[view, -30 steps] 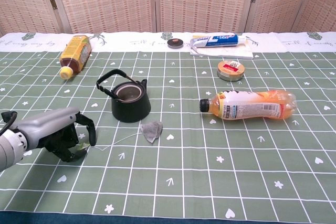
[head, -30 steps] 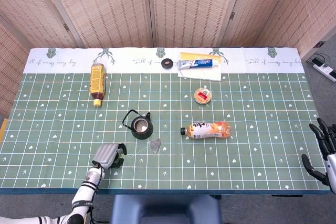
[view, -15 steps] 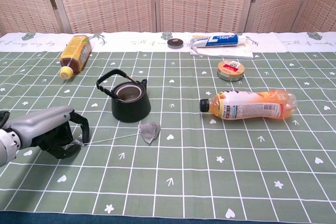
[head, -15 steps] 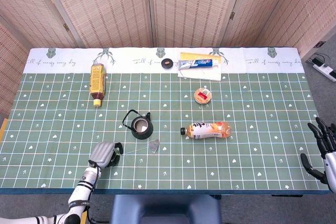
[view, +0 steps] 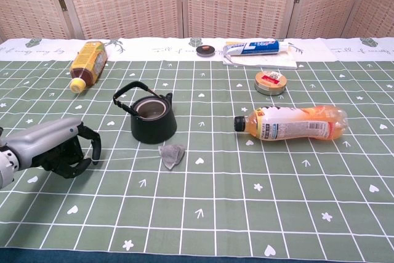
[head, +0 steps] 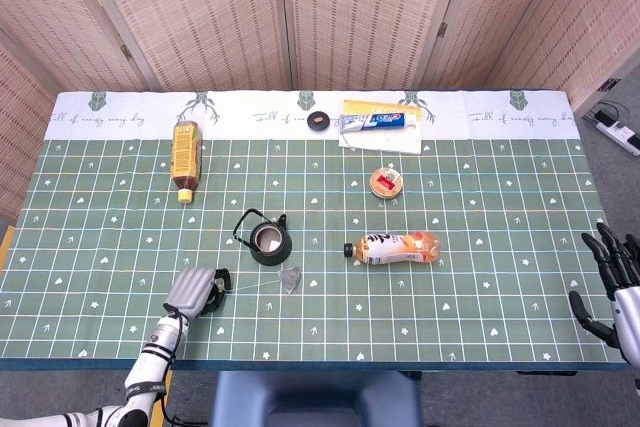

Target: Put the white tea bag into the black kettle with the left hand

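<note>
While 2 bottles lie apart, kettle adjoins tea bag.

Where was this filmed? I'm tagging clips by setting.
Probably an indoor staged test area, not a home kitchen: a table under a green patterned cloth, woven folding screens behind, and a power strip on the floor.

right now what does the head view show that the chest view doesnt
Only the head view shows the right hand, open off the table's right edge, and a white power strip on the floor. Only the chest view shows the black kettle side-on, its handle tipped left. Both share the left hand pinching the string, the white tea bag lying before the kettle, and the orange drink bottle.
</note>
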Robot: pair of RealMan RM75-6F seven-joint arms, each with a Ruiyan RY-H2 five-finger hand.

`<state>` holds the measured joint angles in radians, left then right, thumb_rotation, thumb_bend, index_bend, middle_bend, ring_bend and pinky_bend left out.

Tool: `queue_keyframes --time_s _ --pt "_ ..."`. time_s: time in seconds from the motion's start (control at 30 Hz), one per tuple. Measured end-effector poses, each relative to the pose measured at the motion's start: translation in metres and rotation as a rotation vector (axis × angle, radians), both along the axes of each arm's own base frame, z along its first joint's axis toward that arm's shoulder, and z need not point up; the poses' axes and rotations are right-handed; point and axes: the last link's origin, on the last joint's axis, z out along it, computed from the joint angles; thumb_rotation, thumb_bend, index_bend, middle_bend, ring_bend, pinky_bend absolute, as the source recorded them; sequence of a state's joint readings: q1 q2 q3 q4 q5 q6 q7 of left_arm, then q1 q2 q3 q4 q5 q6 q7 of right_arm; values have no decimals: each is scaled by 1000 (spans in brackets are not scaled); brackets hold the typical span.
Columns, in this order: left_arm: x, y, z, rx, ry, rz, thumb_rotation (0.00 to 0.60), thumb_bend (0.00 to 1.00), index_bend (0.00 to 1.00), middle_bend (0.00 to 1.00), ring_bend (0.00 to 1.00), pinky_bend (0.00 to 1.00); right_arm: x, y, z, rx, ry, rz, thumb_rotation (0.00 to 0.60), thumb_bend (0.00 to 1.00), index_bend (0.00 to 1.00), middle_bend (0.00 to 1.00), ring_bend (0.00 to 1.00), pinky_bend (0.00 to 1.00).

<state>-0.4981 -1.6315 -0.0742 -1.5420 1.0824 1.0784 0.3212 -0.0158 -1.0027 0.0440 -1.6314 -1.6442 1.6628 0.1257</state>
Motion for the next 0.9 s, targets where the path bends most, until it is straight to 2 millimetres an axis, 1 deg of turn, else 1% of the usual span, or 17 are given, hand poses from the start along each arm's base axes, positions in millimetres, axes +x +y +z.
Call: queue_keyframes --time_s 0.17,0.4,0.63,0.9 --pt "4 4 7 30 2 -23 600 539 558 1000 1000 1000 0 0 0 1 -2 0 600 438 0 0 124 0" --pt "23 12 21 89 25 -99 600 541 561 1000 1000 1000 1 1 1 3 -5 3 600 438 0 0 124 0" --pt "56 23 37 155 66 -199 600 540 562 1000 1000 1000 1 2 2 -2 -12 9 600 438 0 0 123 0" --pt "90 40 60 231 89 -256 600 539 567 1000 1000 1000 1 2 1 2 -8 9 600 438 0 0 123 0"
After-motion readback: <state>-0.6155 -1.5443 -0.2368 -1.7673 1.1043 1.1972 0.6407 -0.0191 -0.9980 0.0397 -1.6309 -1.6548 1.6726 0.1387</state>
